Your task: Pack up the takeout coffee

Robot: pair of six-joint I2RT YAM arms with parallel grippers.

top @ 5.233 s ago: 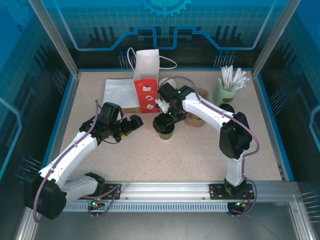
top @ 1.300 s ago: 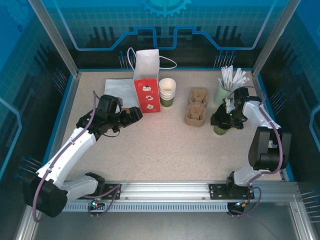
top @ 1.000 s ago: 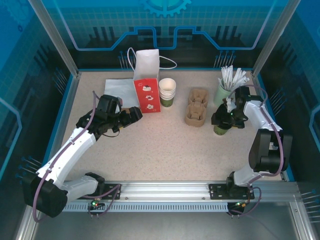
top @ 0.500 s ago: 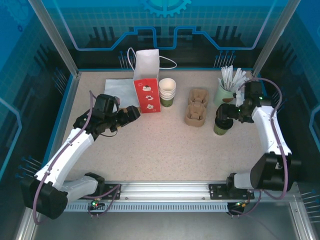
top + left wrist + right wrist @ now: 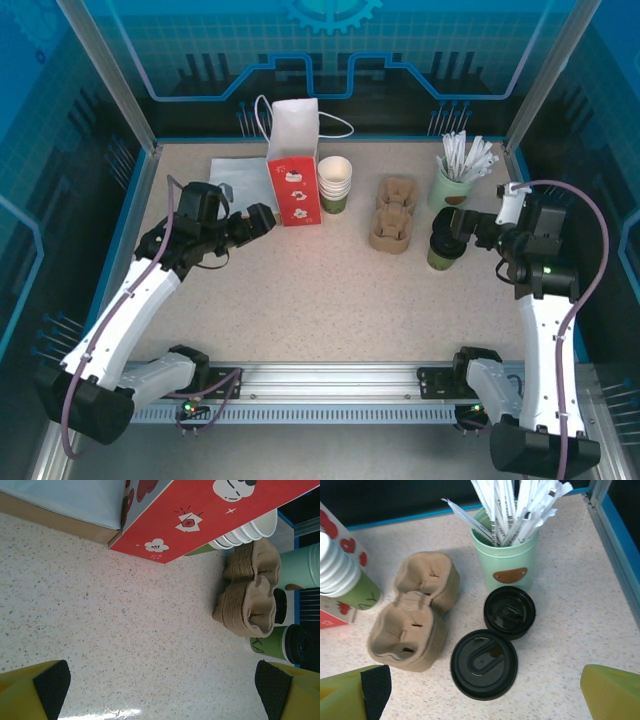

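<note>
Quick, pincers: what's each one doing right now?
Left pincer: open, empty.
Right pincer: open, empty, clear of the cup.

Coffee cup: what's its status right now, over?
Left fingers open, right fingers open, both empty. Cup lidded, upright on table, not yet bagged. Carrier and cup stack sit between it and bag.
</note>
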